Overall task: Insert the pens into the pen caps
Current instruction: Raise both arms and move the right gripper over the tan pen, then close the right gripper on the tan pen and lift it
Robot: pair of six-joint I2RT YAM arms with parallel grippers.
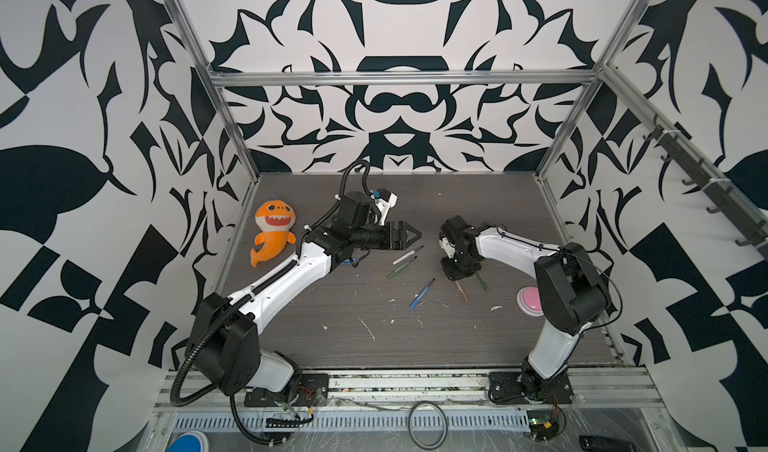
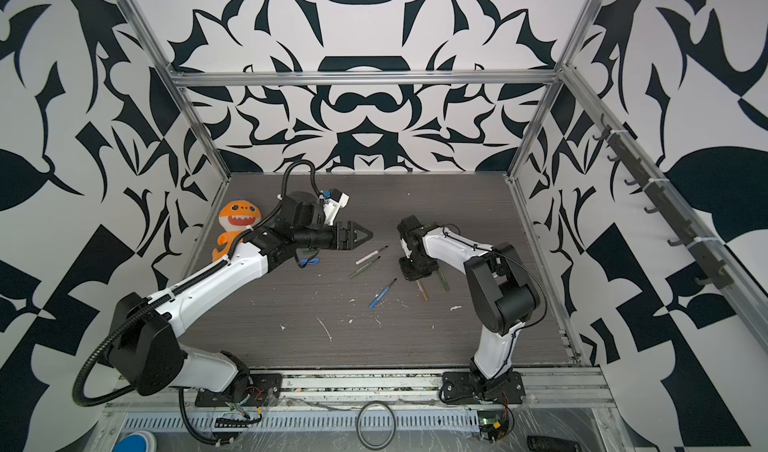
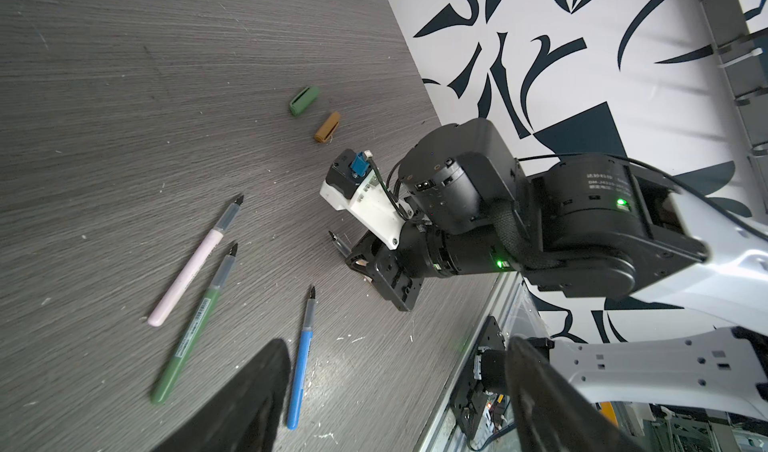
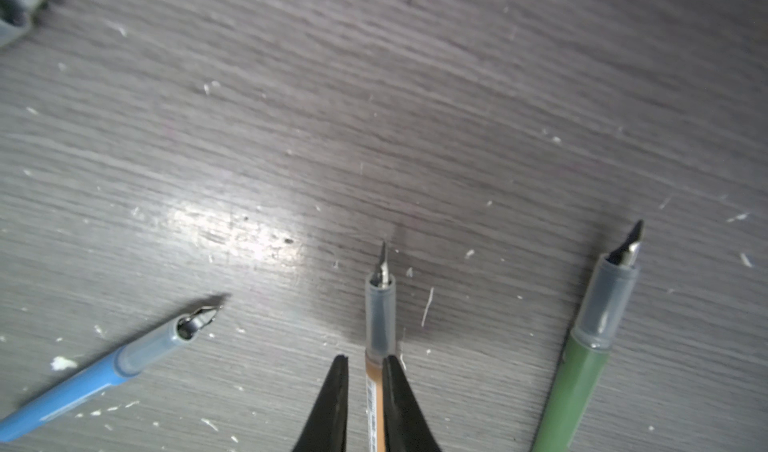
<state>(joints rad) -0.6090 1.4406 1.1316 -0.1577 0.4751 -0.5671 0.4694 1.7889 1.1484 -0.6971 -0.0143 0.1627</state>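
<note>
Several pens lie uncapped mid-table: white-pink pen (image 1: 405, 256) (image 3: 187, 271), green pen (image 1: 399, 270) (image 3: 191, 325), blue pen (image 1: 422, 294) (image 4: 83, 383), orange-brown pen (image 1: 462, 291) (image 4: 380, 317) and a second green pen (image 1: 482, 281) (image 4: 582, 367). My right gripper (image 4: 365, 358) (image 1: 461, 277) points down astride the orange-brown pen. One finger touches the barrel and a narrow gap shows on the other side. My left gripper (image 3: 399, 408) (image 1: 409, 236) hovers wide open and empty, left of the pens. A green cap (image 3: 304, 100) and an orange cap (image 3: 327, 126) lie beyond the right wrist.
An orange shark plush (image 1: 274, 231) sits at the table's left edge. A pink button (image 1: 528, 300) lies by the right arm's elbow, a blue one (image 1: 189, 443) below the front rail. White scuffs dot the table (image 1: 374, 337). Metal frame posts border it.
</note>
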